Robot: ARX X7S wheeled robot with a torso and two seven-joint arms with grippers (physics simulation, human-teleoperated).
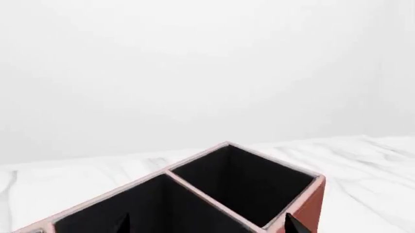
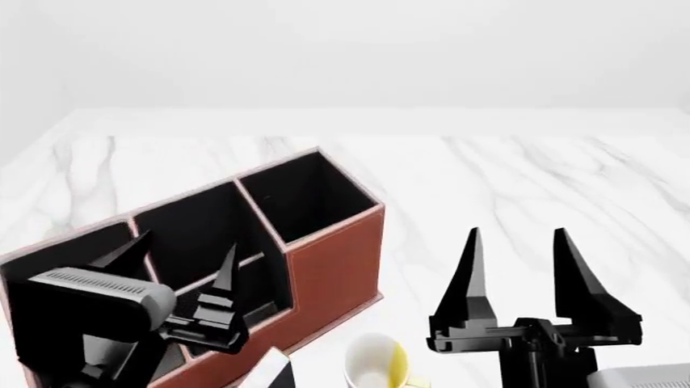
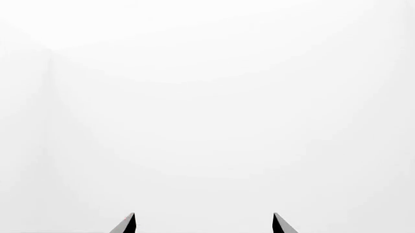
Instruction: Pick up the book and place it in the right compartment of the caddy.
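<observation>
Both tools hanging empty, prongs spread: left tool (image 2: 178, 267) hovering over reddish-brown leather-look caddy (image 2: 329, 267), right tool (image 2: 515, 263) above marble table (image 2: 506, 178); thin black book (image 2: 278, 373) lying by caddy's front, w/ tall right compartment (image 2: 307, 194) waiting empty

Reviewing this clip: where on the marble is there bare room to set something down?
Open marble lies right of and behind the caddy. The near edge is crowded: the left hand over the caddy, the book, the mug and the right hand.
</observation>
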